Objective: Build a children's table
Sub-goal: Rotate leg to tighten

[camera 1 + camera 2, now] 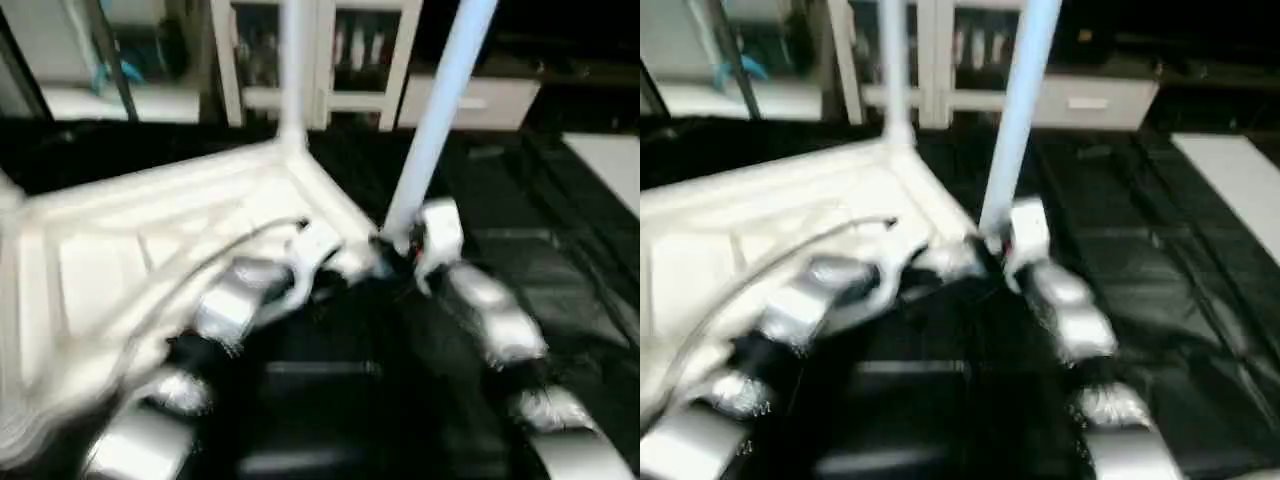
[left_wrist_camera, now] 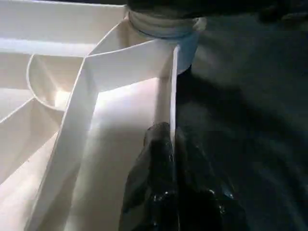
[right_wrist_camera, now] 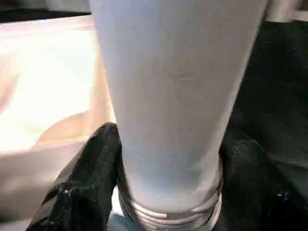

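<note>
Two legs are standing up from the flipped tabletop (image 1: 150, 250); right hand (image 3: 168, 159) is gripping the near leg (image 1: 440, 110) at its corner socket, left hand (image 2: 166, 159) is pinching the rim beside it.

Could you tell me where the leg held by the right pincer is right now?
The leg stands tilted in the near corner socket of the upturned tabletop, the right pincer clasping its base.

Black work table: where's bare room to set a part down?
Free: black work table right of the right end effector, and the near strip between the forearms. Crowded: the tabletop covers the left, and both end effectors meet at its near corner where the leg stands.
</note>
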Controlling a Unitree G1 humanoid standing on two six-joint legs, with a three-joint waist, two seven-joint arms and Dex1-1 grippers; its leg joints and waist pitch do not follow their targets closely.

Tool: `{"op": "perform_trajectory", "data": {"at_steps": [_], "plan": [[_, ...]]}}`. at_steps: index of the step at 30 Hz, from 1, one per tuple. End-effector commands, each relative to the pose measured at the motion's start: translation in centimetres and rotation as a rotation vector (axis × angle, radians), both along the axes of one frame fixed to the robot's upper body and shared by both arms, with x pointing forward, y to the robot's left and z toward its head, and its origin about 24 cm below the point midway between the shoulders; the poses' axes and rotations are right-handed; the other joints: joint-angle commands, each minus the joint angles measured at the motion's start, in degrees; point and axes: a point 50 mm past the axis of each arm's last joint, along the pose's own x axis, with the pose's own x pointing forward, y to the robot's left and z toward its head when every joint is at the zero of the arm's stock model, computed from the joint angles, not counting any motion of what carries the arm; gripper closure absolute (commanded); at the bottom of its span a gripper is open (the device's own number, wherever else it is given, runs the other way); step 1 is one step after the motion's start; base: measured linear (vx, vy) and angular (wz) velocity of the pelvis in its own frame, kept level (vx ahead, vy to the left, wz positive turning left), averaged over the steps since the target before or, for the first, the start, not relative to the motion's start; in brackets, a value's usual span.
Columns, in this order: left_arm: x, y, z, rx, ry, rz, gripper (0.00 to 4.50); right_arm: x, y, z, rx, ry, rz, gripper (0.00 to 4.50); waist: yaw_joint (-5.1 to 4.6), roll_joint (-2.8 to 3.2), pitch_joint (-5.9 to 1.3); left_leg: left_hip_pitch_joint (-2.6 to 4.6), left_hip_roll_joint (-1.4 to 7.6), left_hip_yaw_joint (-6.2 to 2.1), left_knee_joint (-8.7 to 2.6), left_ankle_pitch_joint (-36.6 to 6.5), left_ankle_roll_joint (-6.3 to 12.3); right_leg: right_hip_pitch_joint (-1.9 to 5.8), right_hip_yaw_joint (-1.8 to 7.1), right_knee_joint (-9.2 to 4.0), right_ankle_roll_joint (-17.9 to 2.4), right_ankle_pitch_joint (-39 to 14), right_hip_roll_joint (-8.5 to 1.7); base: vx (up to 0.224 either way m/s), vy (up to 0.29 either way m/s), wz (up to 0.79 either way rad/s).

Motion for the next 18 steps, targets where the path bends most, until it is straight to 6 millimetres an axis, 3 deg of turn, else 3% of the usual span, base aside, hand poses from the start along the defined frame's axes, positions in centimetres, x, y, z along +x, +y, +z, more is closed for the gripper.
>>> {"op": "perform_trajectory", "data": {"at_steps": [1, 3, 4, 5, 8, 9, 13, 18], "plan": [[1.0, -1.3, 1.3, -0.068, -0.081, 0.114, 4.50, -0.5, 0.6, -2.7, 0.009, 0.135, -0.134, 1.85, 0.27, -0.63, -3.88, 0.96, 3.42, -2.07, -4.53, -9.03, 0.49, 1.85, 1.99, -4.43, -12.05, -13.19, -4.67, 0.000, 0.000, 0.00], [1.3, -1.8, 1.6, -0.073, -0.109, 0.154, 4.50, -0.2, 1.3, -2.6, 0.036, 0.148, -0.190, 1.85, 0.41, -0.76, -3.95, 0.79, 3.32, -2.02, -4.55, -8.12, 1.59, 2.08, 1.91, -4.27, -12.08, -10.98, -4.62, 0.000, 0.000, 0.00], [1.4, -2.0, 1.7, -0.074, -0.116, 0.164, 4.50, -0.1, 1.4, -2.6, 0.037, 0.149, -0.200, 1.85, 0.30, -1.74, -4.06, 0.72, 3.35, -1.88, -4.49, -7.62, 2.19, 2.05, 1.88, -4.20, -12.09, -10.40, -4.59, 0.000, 0.000, 0.00], [1.5, -2.1, 1.8, -0.078, -0.128, 0.187, 4.50, 0.1, 2.0, -2.4, 0.041, 0.147, -0.212, 1.85, 0.78, -1.17, -4.15, 0.64, 3.35, -1.93, -4.39, -5.71, 3.27, 2.14, 1.83, -3.83, -12.20, -8.55, -4.74, 0.000, 0.000, 0.00], [1.6, -2.2, 1.9, -0.080, -0.133, 0.200, 4.50, 0.1, 2.4, -2.4, 0.040, 0.143, -0.216, 1.85, 1.16, -1.19, -4.20, 0.67, 3.45, -1.81, -4.36, -4.02, 4.50, 2.12, 1.73, -3.48, -12.54, -5.53, -4.63, 0.000, 0.000, 0.00], [1.7, -2.3, 1.9, -0.081, -0.135, 0.213, 4.50, 0.2, 2.7, -2.3, 0.031, 0.137, -0.219, 1.85, 1.17, -1.49, -4.19, 0.68, 3.48, -1.76, -4.37, -3.92, 4.90, 2.10, 1.65, -3.53, -12.79, -5.35, -4.67, 0.000, 0.000, 0.00], [1.7, -1.8, 1.5, -0.063, -0.124, 0.234, 4.50, 0.3, 3.4, -2.3, 0.012, 0.130, -0.233, 1.85, 1.00, -1.35, -3.84, 0.77, 3.47, -1.83, -4.60, -7.90, 3.77, 1.81, 1.69, -4.12, -11.73, -10.99, -4.77, 0.000, 0.000, 0.00], [1.8, -1.9, 1.3, -0.054, -0.120, 0.224, 4.50, 0.8, 3.4, -1.7, 0.062, 0.086, -0.219, 1.85, 0.73, -1.14, -3.66, 0.84, 3.51, -1.96, -4.89, -10.61, 2.17, 1.63, 1.74, -4.48, -10.47, -13.81, -4.69, 0.000, 0.000, 0.00]]}}
